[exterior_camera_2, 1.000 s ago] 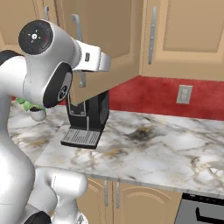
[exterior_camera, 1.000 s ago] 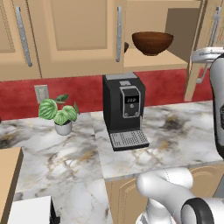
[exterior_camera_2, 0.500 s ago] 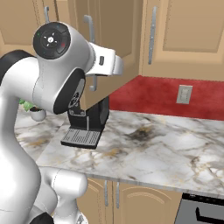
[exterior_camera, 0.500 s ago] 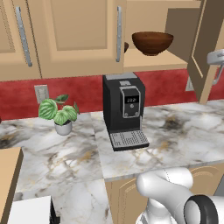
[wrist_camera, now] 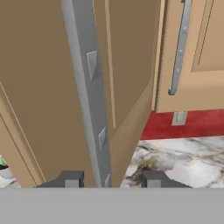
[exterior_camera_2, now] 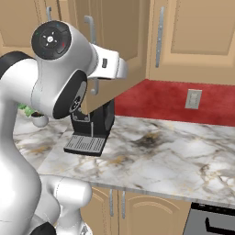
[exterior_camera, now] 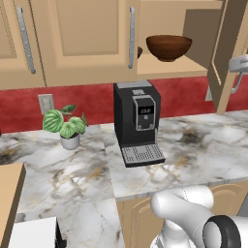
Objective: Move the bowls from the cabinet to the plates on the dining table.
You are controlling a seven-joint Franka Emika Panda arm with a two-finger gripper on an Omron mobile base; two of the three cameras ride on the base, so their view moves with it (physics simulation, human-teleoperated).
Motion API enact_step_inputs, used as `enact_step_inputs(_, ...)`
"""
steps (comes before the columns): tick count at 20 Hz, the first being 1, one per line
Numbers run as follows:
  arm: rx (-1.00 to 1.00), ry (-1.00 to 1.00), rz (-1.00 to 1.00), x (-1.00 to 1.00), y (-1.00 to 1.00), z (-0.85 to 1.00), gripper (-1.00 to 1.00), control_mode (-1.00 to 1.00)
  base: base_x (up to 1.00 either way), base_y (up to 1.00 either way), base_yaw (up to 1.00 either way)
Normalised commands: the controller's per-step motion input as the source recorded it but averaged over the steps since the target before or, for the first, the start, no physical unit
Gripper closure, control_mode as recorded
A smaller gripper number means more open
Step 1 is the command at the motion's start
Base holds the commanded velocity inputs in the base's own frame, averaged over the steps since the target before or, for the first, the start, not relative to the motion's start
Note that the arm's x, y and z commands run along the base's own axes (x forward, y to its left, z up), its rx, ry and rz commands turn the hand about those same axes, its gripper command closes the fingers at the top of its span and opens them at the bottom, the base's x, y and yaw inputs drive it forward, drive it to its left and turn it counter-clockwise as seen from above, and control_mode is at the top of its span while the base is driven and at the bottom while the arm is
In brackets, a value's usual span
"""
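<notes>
Claw (wrist_camera: 109, 178) fingers are seen parted on either side of the long silver bar handle (wrist_camera: 89, 96) of the light tan wooden cabinet door (exterior_camera: 227, 53), which is swung open, with no clamping on the bar. Below, a black coffee machine (exterior_camera: 138, 121) and a small green potted plant (exterior_camera: 65, 127) are set on the white-grey marble counter (exterior_camera: 203, 150). Farther up, a dark brown glossy wooden bowl (exterior_camera: 169, 47) is seen upright on the shelf of the open light tan wall cabinet (exterior_camera: 167, 71), with a second bowl's edge (exterior_camera: 139, 51) just beside it, partly hidden by the closed door.
</notes>
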Motion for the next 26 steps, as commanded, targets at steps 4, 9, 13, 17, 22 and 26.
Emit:
enact_step_inputs(4, 0.01, 0.0, 0.0, -0.73, 0.21, 0.06, -1.0, -1.0, 0.0, 0.0, 0.0)
enact_step_inputs(9, 0.01, -0.06, 0.0, -0.99, 0.34, 0.22, -1.0, -1.0, 0.0, 0.0, 0.0)
enact_step_inputs(13, 0.0, -0.01, 0.0, -0.68, 0.61, 0.21, -1.0, -1.0, 0.0, 0.0, 0.0)
enact_step_inputs(17, 0.0, 0.0, 0.0, -0.13, 0.77, 0.05, -1.0, -1.0, 0.0, 0.0, 0.0)
enact_step_inputs(22, 0.0, 0.06, 0.0, 0.12, 0.86, 0.0, -1.0, -1.0, 0.0, 0.0, 0.0)
enact_step_inputs(26, 0.0, 0.13, 0.0, 0.82, 0.6, 0.0, -1.0, -1.0, 0.0, 0.0, 0.0)
